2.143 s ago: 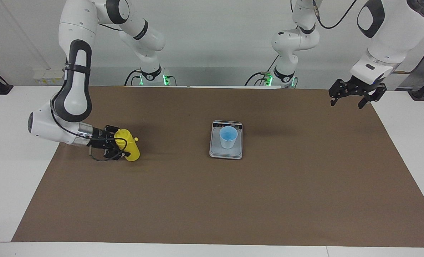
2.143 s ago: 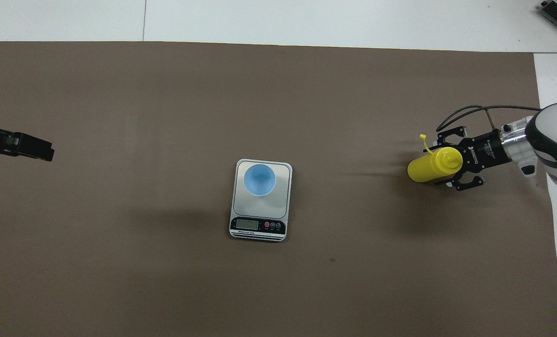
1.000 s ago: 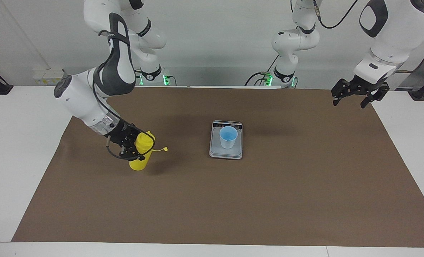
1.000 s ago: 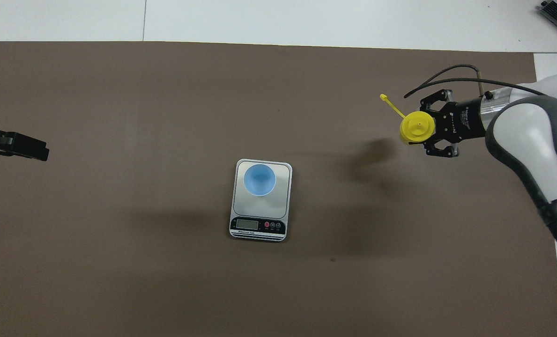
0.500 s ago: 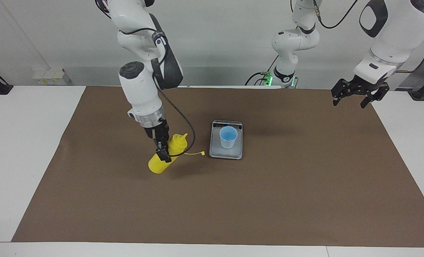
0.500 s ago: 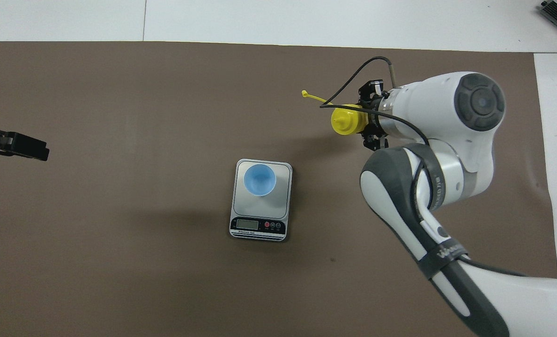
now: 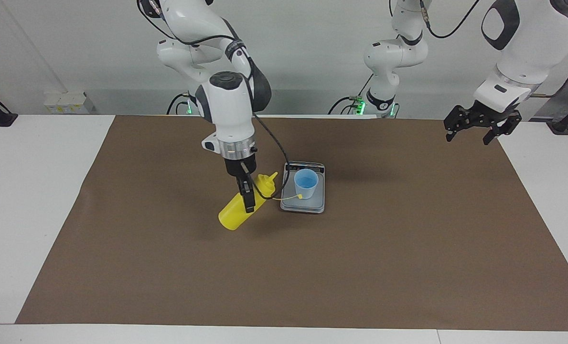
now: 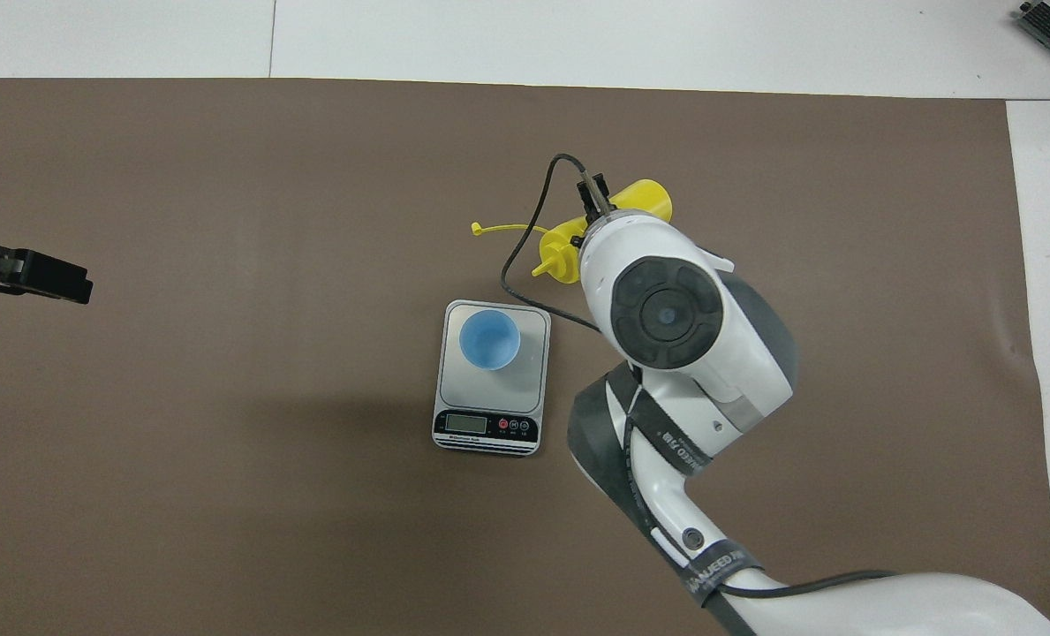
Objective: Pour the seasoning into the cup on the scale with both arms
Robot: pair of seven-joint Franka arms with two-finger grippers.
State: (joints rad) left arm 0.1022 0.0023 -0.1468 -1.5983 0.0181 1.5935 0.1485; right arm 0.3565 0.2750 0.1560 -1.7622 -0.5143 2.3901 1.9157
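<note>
The right gripper hangs over the brown mat just beside the scale, on the side toward the right arm's end of the table. Its fingers are pressed together on the yellow bottle, pinching it around the middle of the body. The bottle is off the mat and tilted, its base down and away from the scale, its cap and nozzle up and pointing toward the scale. The thin tethered tip cover sticks out sideways from the cap, its end well clear of the blue cup.

In the overhead view the right arm's wrist covers most of the bottle; only the base, the cap and the tether show around it.

The cup stands upright on the scale's platform, on the half farther from the robots, while the dark display strip is at the end nearer to them. The scale sits near the middle of the mat.

The left gripper waits in the air over the mat near the middle of its edge at the left arm's end of the table, well apart from the scale, its fingers spread and holding nothing.
</note>
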